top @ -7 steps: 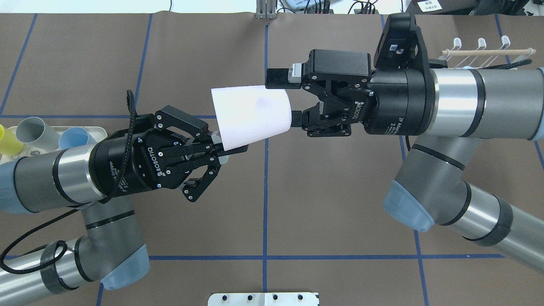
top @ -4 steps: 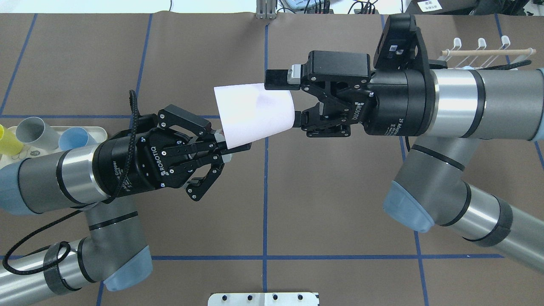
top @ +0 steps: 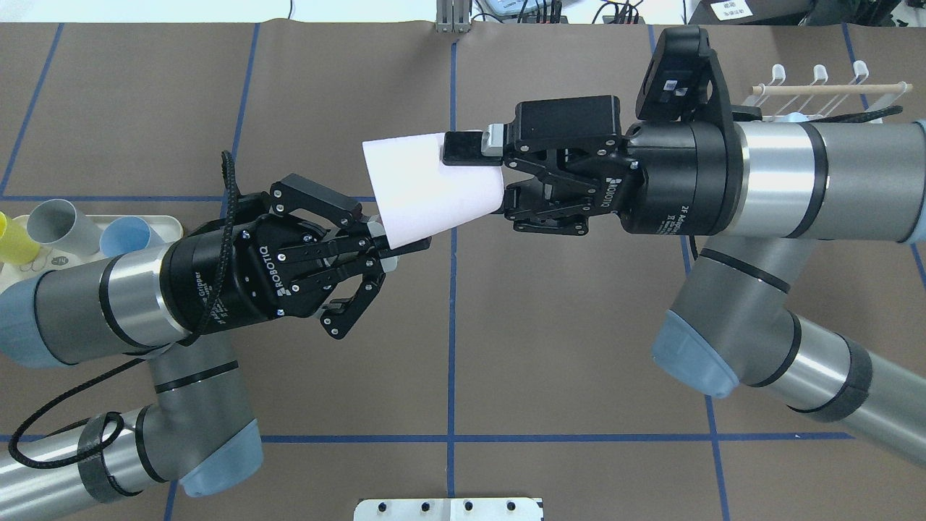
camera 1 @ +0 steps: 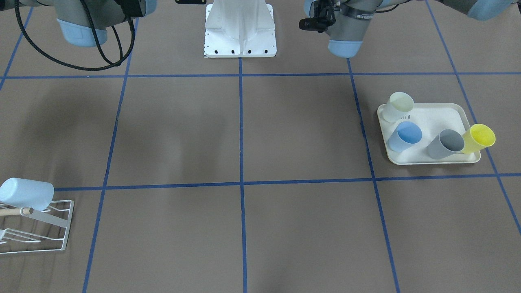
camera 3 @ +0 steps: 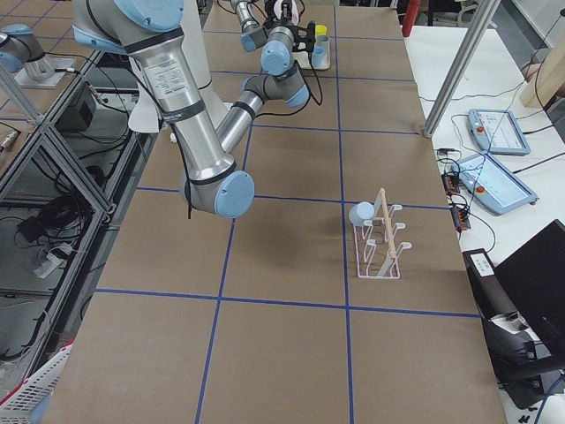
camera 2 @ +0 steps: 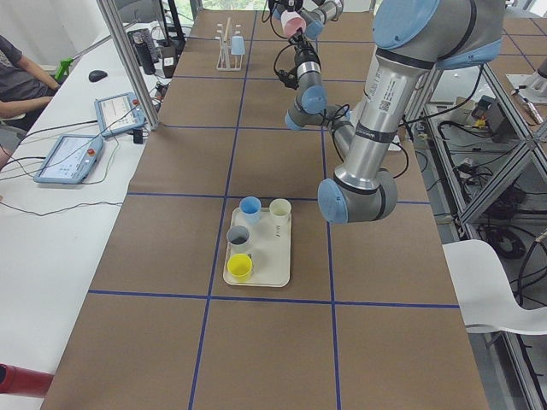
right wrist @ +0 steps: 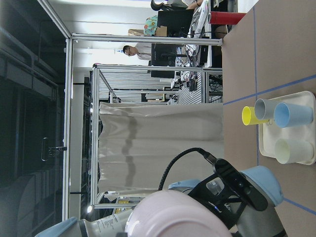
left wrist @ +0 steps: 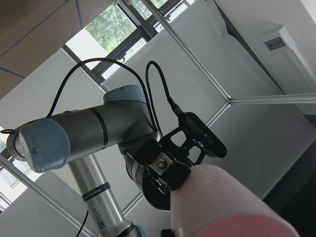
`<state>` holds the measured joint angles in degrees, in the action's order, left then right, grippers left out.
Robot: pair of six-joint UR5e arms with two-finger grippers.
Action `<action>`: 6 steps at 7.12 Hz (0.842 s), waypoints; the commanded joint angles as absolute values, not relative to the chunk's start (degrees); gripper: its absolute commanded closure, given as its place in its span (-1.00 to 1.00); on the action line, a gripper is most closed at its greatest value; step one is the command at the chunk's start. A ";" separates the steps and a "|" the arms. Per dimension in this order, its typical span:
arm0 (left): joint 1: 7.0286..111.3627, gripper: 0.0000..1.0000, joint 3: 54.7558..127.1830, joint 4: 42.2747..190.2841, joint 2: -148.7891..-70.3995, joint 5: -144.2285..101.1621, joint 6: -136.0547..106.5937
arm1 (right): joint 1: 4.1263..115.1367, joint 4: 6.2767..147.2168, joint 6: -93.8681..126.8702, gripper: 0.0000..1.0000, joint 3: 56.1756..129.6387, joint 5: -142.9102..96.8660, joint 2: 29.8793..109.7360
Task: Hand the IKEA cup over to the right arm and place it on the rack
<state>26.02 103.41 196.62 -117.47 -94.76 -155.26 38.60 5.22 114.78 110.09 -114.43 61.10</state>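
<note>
The IKEA cup, pale pink, hangs on its side in the air well apart from the rack. Its narrow base points toward the rack and its wide mouth points away.

Below it we see the brown table, ruled with blue lines, with the rack standing near one end.

The right arm comes in on the rack's side. In the overhead view its forearm covers part of the rack. The left arm comes in from the side far from the rack.

The right gripper is closing around the cup's base, the end nearer the rack. Its upper finger lies over the cup wall. Its lower finger is near the base edge, and that finger's tip is hidden behind the cup.

The left gripper is clenched on the rim of the mouth, on the cup's side away from the rack. Only the left gripper holds the cup.

The cream tray lies on the table well apart from the rack, toward the opposite end. Four cups stand in it:
- a pale cream cup
- a blue cup
- a grey cup
- a yellow cup, at the tray corner farthest from the rack

A light-blue cup sits tipped over at one end of the rack, touching the wooden rod.
</note>
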 commanded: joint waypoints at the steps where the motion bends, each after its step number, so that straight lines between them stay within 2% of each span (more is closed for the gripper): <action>1: 26.02 0.43 103.10 196.52 -117.33 -93.44 -154.87 | 38.67 4.83 114.79 0.49 110.13 -114.43 61.17; 2: 26.10 -0.49 103.10 196.61 -116.99 -93.17 -154.60 | 38.76 4.83 114.87 0.57 110.13 -114.35 61.26; 3: 26.89 -0.99 103.79 196.52 -116.63 -93.16 -154.43 | 38.93 4.75 114.70 0.58 110.21 -113.56 61.52; 6: 38.45 -1.00 103.71 196.35 -107.00 -96.30 -151.90 | 43.82 5.53 113.20 0.58 107.94 -109.78 63.70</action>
